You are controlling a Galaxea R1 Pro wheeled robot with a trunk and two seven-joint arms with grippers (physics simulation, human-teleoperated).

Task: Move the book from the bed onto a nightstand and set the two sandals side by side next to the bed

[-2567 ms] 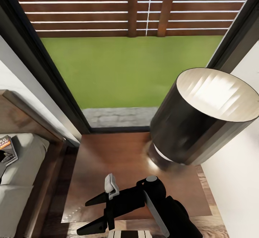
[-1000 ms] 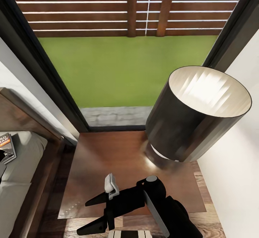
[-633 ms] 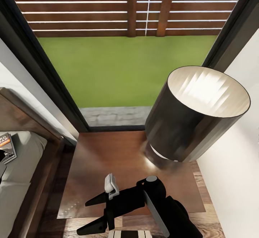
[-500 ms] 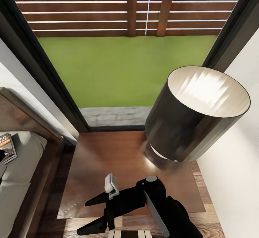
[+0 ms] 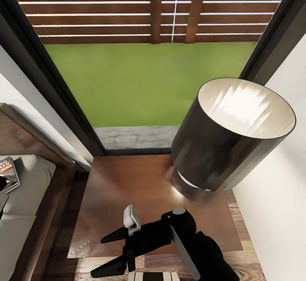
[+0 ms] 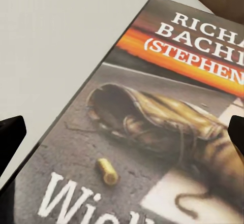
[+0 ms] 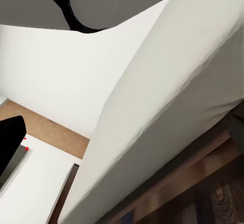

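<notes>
Book (image 6: 152, 132) cover, cut off by frame — "RICHA", "BACH", "(STEPHEN"; lower edge — "Wiel".

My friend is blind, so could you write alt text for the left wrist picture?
A paperback book lies on the pale bed, its cover showing a worn boot, an orange band and white lettering. Dark fingertips of the open left gripper flank it at both edges.

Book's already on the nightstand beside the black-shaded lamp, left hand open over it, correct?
Not quite. The book lies on the bed, as the head view shows; the nightstand carries just the lamp. The left hand is indeed open over it.
</notes>
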